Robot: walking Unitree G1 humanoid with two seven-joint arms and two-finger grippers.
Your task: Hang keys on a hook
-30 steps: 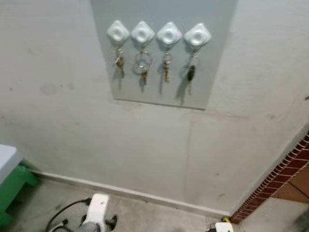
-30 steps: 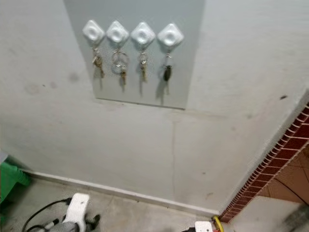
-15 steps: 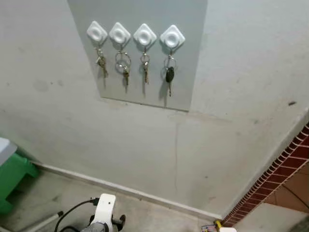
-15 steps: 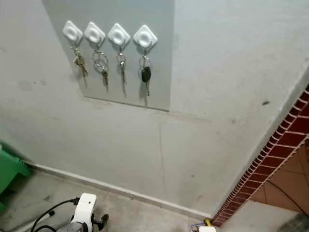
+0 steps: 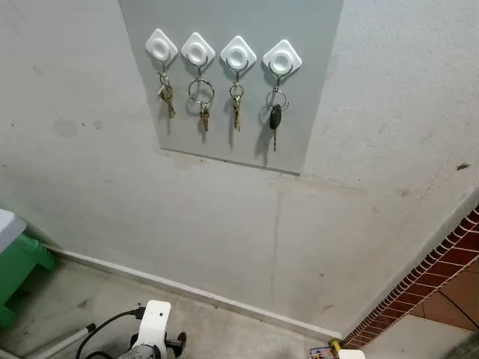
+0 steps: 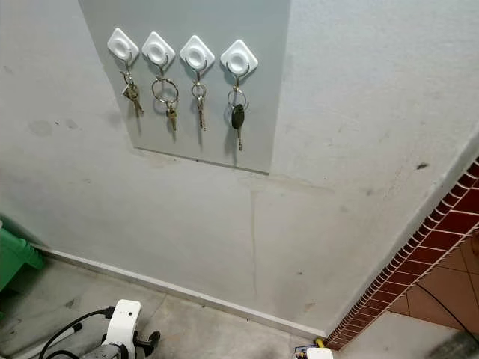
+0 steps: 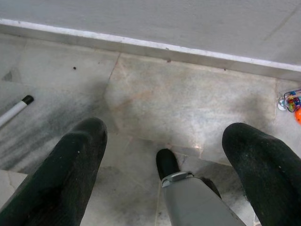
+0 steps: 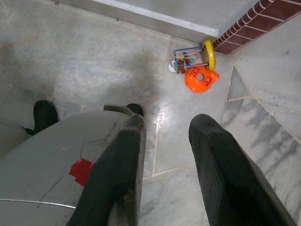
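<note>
The left eye view shows four white diamond hooks in a row on a grey panel [image 5: 314,90] high on the wall, each carrying keys. From left to right: a small bunch of keys [image 5: 165,93] on the first hook [image 5: 162,45], a large ring with a key [image 5: 201,95] on the second hook [image 5: 197,49], a single key [image 5: 236,105] on the third hook [image 5: 238,54], and a black-headed key [image 5: 275,120] on the fourth hook [image 5: 282,57]. Compared with the pictures from a second ago the whole scene has shifted sideways and sharpened, which reads as the camera moving, not the keys; the same four sets hang as before. With every hook filled, the task looks done.

Both arms hang low, far beneath the hooks. The left gripper [image 7: 169,165] points at the marble floor [image 7: 188,99] with its fingers spread wide and nothing between them; a white pole with a black tip [image 7: 16,107] lies off to one side of them, and the white skirting [image 7: 141,44] runs beyond. The right gripper [image 8: 164,160] has its fingers apart and empty too, with a colourful toy [image 8: 195,66] lying beyond them by the brick edging [image 8: 254,21]. A green stool [image 5: 19,273] bounds the left of the standing room, the brick the right; between them the floor before the wall lies open.
</note>
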